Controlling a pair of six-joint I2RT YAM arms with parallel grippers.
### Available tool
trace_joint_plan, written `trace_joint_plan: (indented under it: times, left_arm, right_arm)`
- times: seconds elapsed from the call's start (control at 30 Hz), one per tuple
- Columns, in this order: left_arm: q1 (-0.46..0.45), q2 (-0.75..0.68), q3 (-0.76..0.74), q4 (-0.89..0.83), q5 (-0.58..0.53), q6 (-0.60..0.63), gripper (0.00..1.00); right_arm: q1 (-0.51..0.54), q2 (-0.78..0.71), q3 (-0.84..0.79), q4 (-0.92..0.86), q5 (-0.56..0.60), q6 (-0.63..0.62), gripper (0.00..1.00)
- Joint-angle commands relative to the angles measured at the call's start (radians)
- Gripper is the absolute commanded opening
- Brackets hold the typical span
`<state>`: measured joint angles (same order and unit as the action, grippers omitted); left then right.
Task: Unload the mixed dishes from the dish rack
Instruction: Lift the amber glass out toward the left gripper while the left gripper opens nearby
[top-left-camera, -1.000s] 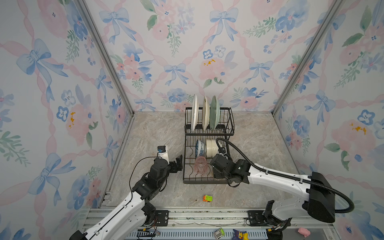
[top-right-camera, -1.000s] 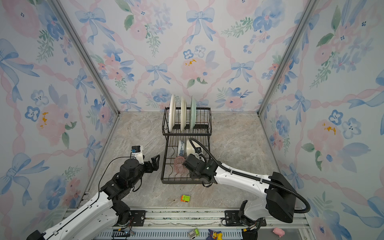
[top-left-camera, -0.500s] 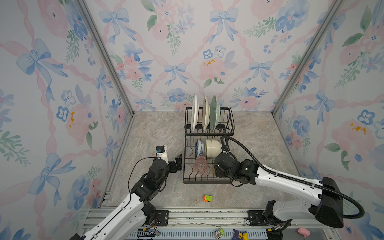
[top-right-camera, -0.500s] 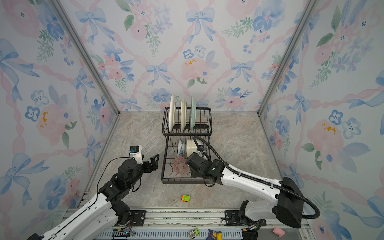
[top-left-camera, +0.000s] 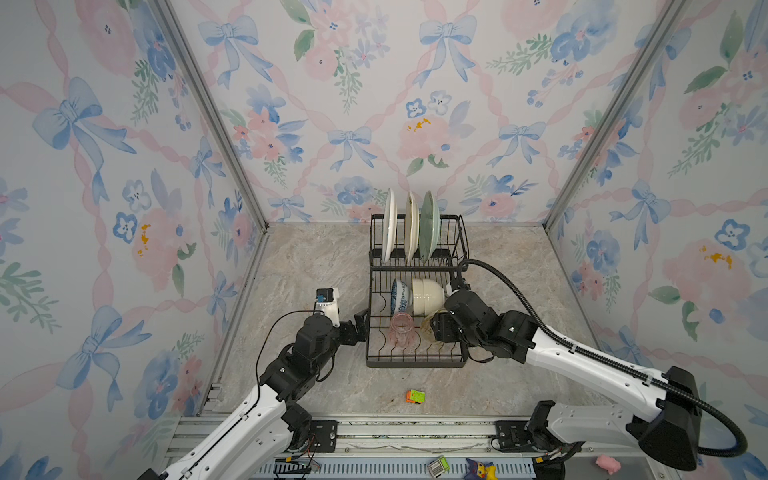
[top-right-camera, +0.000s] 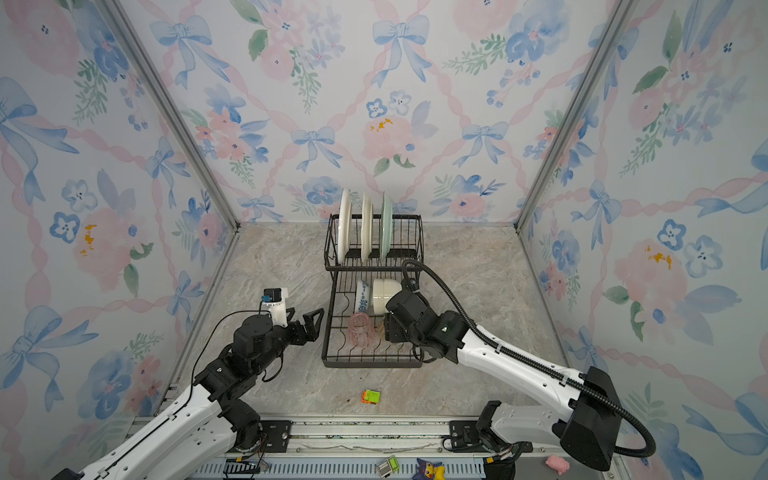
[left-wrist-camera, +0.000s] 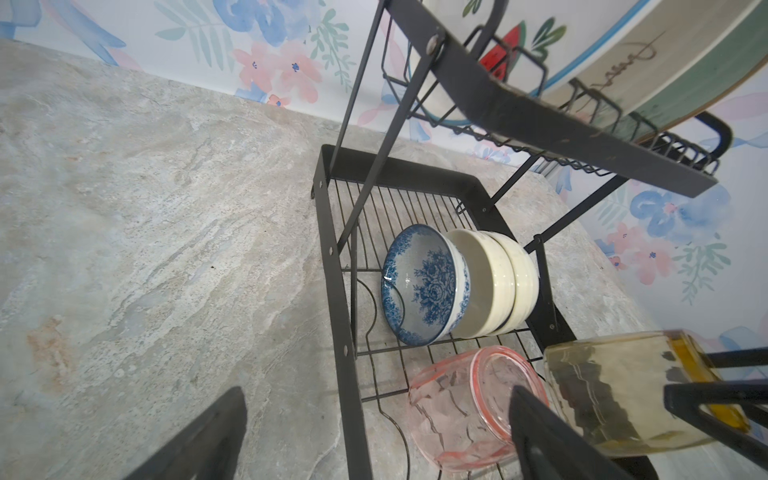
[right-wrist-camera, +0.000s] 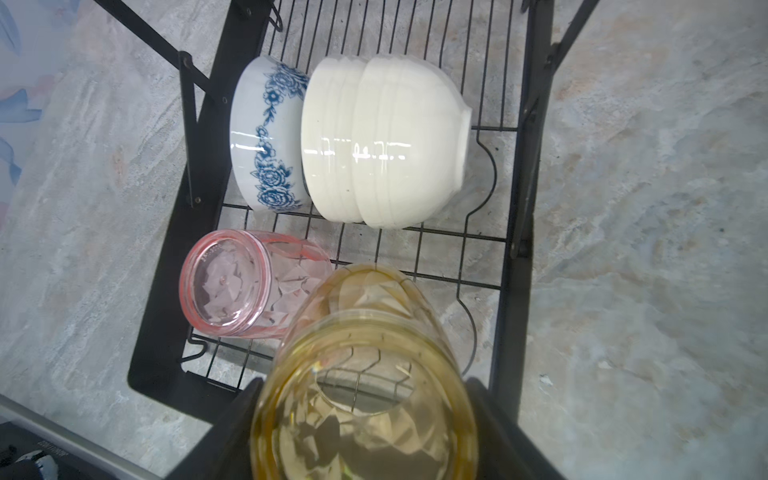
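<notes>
In both top views the dish rack (top-left-camera: 415, 364) stands mid-bench with three plates (top-left-camera: 411, 226) upright in its upper basket. On the lower tray lie one blue-patterned bowl (top-left-camera: 400, 296), two nested white bowls (top-left-camera: 428, 294) and the pink tumbler. My right gripper (top-left-camera: 432, 328) reaches in from the rack's right side. My left gripper (top-right-camera: 309, 322) hangs just outside the left wall, jaws spread wide and empty. One toy block (top-left-camera: 415, 396) lies on the bench (top-left-camera: 316, 266), apart from the rack.

From the left wrist, the pink tumbler (left-wrist-camera: 465, 407) leans among the wire dividers. Just beside it is the amber tumbler (left-wrist-camera: 623, 395), clamped by my right gripper's fingers (left-wrist-camera: 715, 397).

From the right wrist, the amber glass fills the gap between my jaws, which are closed on it above the tray. I count the white bowls as two, their stepped outline showing one nested in the other.

Smooth glass could slip if I tilt it. Drawing it out, I might knock the pink tumbler over or catch the rack's right rail. I cannot tell whether the tumblers touch.
</notes>
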<state>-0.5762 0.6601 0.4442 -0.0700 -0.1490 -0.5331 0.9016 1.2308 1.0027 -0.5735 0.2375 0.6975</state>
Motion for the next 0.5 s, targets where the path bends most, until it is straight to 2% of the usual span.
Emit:
trace_joint_plan:
  times: [0.0,0.17,0.47]
  left_arm:
    - [-0.005,-0.016,0.039,-0.031,0.096,-0.015,0.98]
    - [-0.005,-0.007,0.078,-0.049,0.221,-0.020,0.95]
    - [-0.005,-0.040,0.076,-0.047,0.242,-0.050,0.94]
  right_arm:
    - [-0.024,-0.007,0.057,0.093,-0.105,-0.039,0.52]
    - [-0.047,0.018,0.097,0.160,-0.188,-0.045,0.52]
    - [-0.098,0.102,0.150,0.277,-0.308,-0.033,0.51]
